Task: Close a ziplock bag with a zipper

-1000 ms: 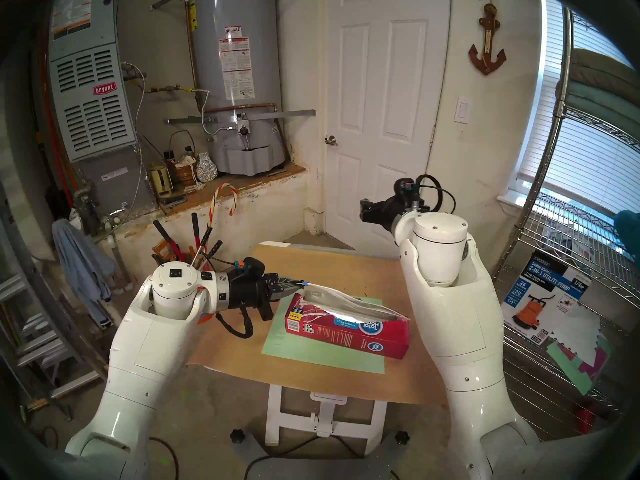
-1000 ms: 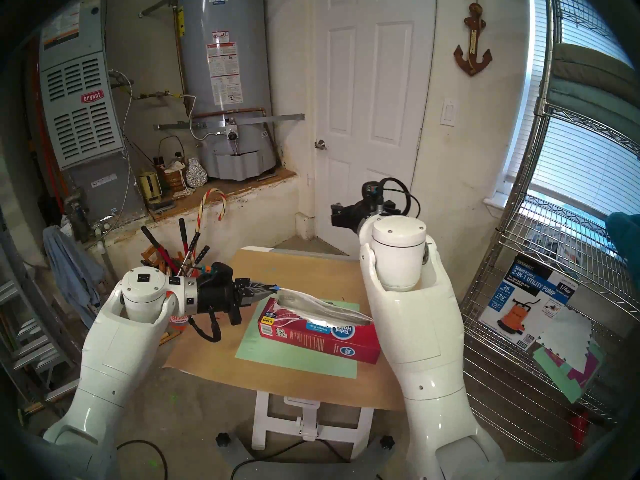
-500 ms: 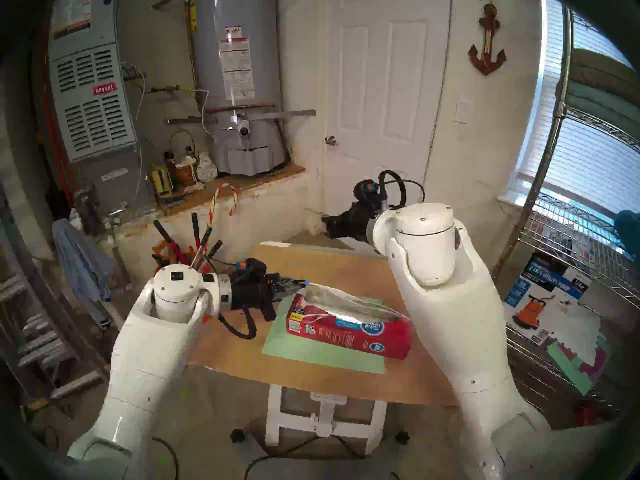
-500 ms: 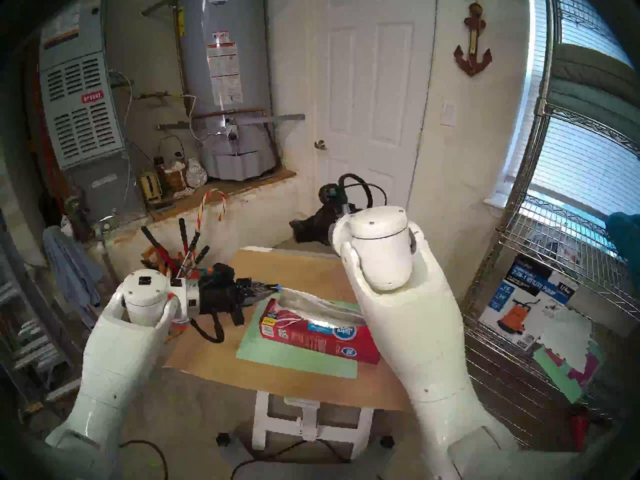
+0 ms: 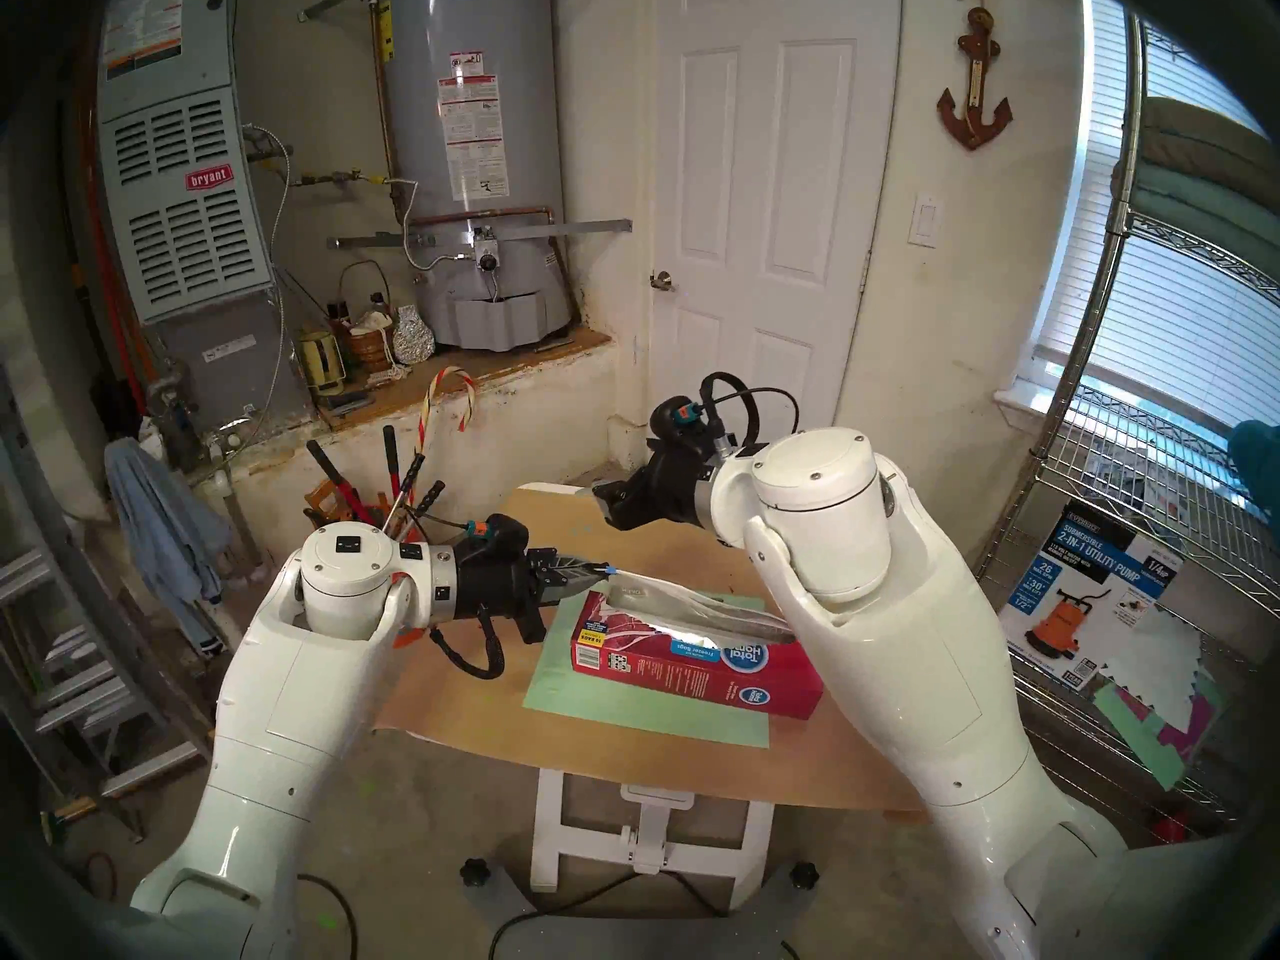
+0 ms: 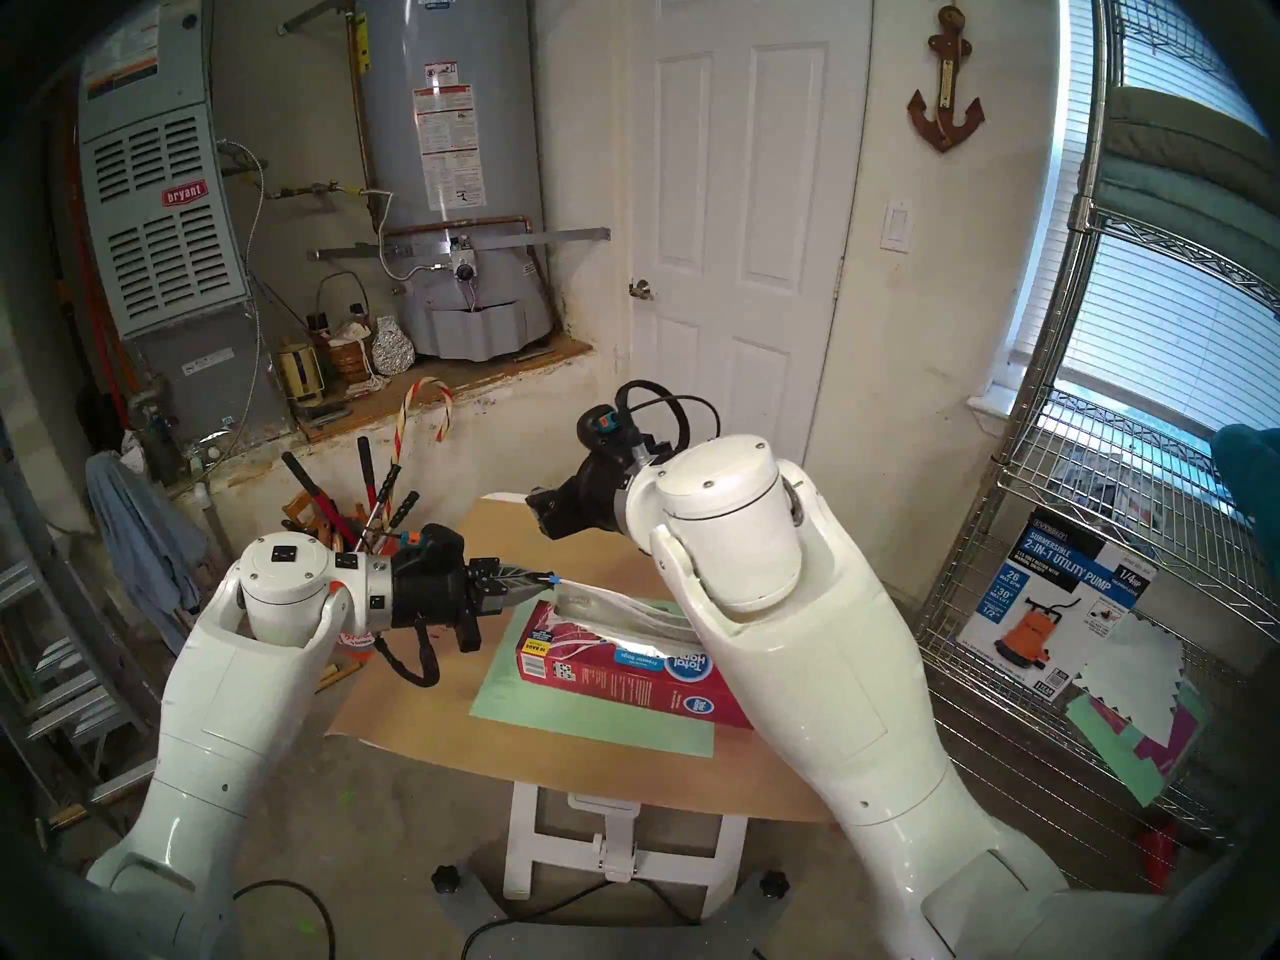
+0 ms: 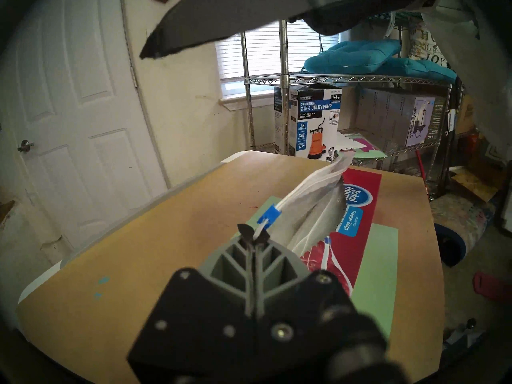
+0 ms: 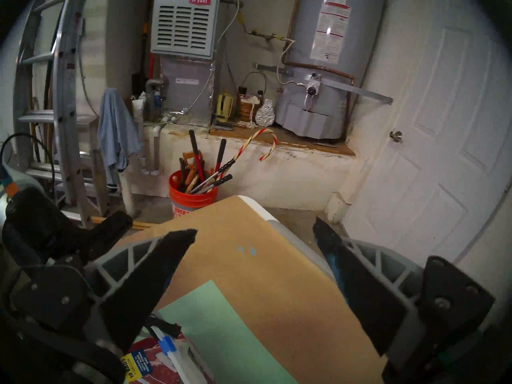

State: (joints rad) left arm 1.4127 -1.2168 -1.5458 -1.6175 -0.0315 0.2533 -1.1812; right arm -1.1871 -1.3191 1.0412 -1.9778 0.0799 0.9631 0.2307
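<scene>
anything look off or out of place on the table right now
Nothing is spilled or broken. The ziplock bag is not lying flat: it slants up off the red box, its mouth gaping, because the left end effector pinches the zip strip's end just beyond the blue zipper. The right end effector is open, holding nothing.

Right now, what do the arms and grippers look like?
Both arms are glossy white shells with rounded joint caps. The left gripper and right gripper have black bodies, grey ribbed fingers with black pads, looping black cables and orange-and-blue connectors.
</scene>
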